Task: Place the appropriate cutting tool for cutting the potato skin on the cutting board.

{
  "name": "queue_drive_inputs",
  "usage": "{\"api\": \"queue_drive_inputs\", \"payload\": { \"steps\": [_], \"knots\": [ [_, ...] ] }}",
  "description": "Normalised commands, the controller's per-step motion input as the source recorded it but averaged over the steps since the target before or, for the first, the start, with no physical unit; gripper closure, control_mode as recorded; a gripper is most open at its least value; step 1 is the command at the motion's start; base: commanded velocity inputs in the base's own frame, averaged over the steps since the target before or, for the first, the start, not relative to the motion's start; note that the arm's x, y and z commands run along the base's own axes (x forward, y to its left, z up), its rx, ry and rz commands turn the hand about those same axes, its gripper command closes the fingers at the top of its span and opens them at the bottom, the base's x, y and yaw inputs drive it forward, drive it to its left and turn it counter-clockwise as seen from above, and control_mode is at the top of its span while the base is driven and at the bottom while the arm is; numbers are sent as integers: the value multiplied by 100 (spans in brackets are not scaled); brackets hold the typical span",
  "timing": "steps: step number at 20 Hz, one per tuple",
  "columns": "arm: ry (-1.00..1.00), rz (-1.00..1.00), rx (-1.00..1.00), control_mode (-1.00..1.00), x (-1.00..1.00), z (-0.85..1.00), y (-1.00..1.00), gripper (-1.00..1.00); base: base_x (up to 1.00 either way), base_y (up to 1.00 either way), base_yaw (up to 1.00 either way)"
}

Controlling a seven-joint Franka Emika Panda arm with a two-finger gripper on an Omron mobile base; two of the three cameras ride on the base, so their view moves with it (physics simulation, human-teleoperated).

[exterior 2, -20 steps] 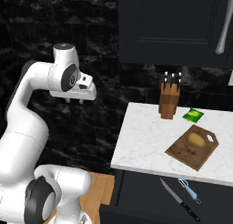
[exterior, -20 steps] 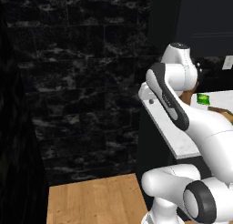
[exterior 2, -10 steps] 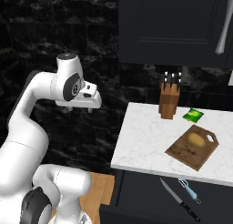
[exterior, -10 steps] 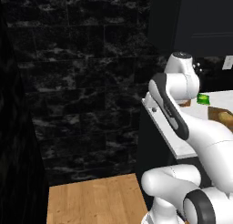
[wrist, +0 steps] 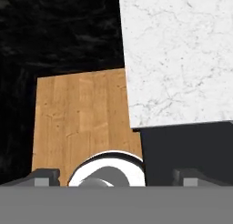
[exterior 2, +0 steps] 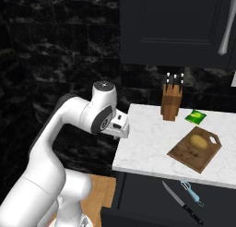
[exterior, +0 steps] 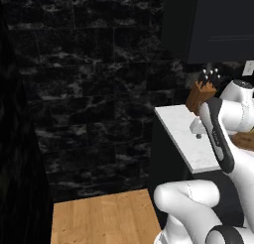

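While the white arm is bent over the left edge of the white marble-patterned counter (exterior 2: 152,143), its two-finger gripper (wrist: 116,176) is seen in the hand view with the two dark fingertips (wrist: 43,176) set far apart near the bottom corners, and nothing is held between them. Beneath the hand, the counter's near corner and a light wooden floor panel (wrist: 77,123) are shown. In the right base view, the gripper (exterior 2: 120,128) is seen just off the counter's left edge, well apart from everything on it. The thick brown wooden rectangular cutting board (exterior 2: 184,153) is laid on the right part of the counter, and the small rounded yellowish-tan potato (exterior 2: 198,140) is resting on top of it. The slender peeler with the light-blue handle and silvery metal end (exterior 2: 192,194) is found below the counter's front edge, against the dark cabinet front, just beside a black-handled knife (exterior 2: 180,207); it is not on the board. A tall slanted brown wooden knife block (exterior 2: 171,101) is placed at the back of the counter, with a small green packet (exterior 2: 196,116) near it on the right.
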Motion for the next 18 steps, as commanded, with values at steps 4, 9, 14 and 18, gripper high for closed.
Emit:
{"api": "queue_drive_inputs", "payload": {
  "steps": [4,9,14,18],
  "knots": [
    [10,-11,0,-100,-23,-10,-100,-100,0,0,0],
    [16,-12,0,-100,-11,-54,-90,-100,0,0,0],
    [3,-6,1,-100,0,-63,-63,-100,0,0,0],
    [0,-5,11,-100,-11,-38,-84,-100,0,0,0]
  ]
}}
